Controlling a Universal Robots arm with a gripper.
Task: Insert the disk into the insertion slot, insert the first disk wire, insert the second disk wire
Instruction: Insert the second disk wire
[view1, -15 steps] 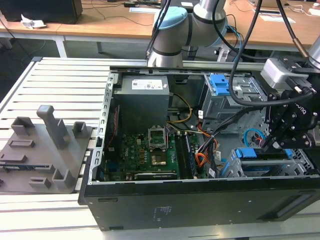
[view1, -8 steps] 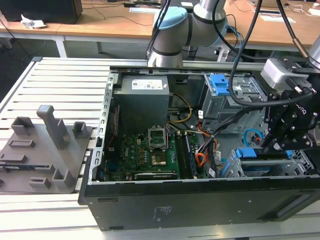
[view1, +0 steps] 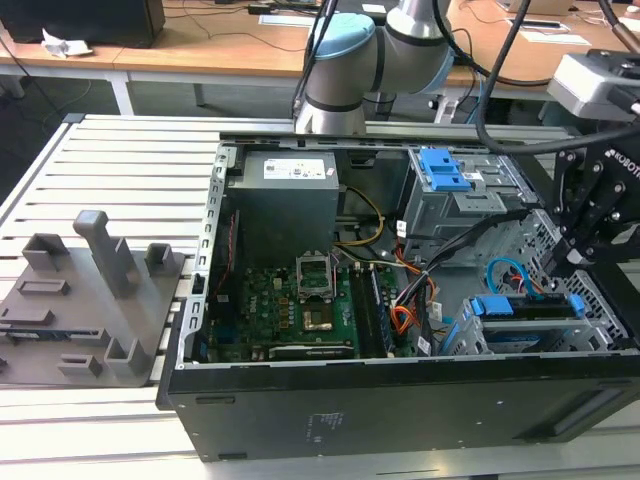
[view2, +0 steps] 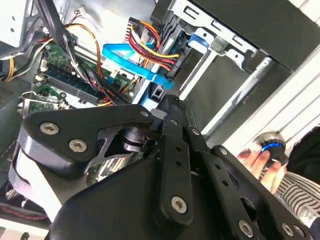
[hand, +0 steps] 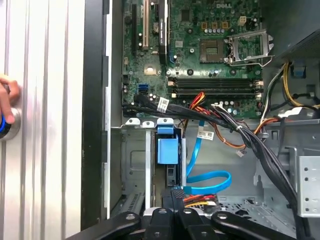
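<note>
The disk (view1: 528, 310), in its bright blue carrier (hand: 166, 150), sits inside the insertion slot (view1: 470, 335), a grey perforated cage (hand: 132, 165) at the case's corner on the exterior view's right. My gripper (view1: 558, 262) hangs over the disk's far end. In both wrist views its black fingers (hand: 165, 200) stand close together at the connector end of a flat blue disk wire (hand: 207, 181) (view2: 130, 62). A bundle of red and yellow wires (hand: 200, 200) (view2: 150, 47) ends at the same spot, beside the fingertips (view2: 170, 107).
The open black computer case (view1: 400, 400) lies on a slatted metal table (view1: 120, 160). A taller grey cage with a blue latch (view1: 445, 170) stands behind the slot. Black cables (hand: 250, 140) cross beside the motherboard (view1: 300, 310). A hand (hand: 9, 95) rests on a blue-lit button (view2: 272, 147). Grey fixtures (view1: 90, 300) stand outside the case.
</note>
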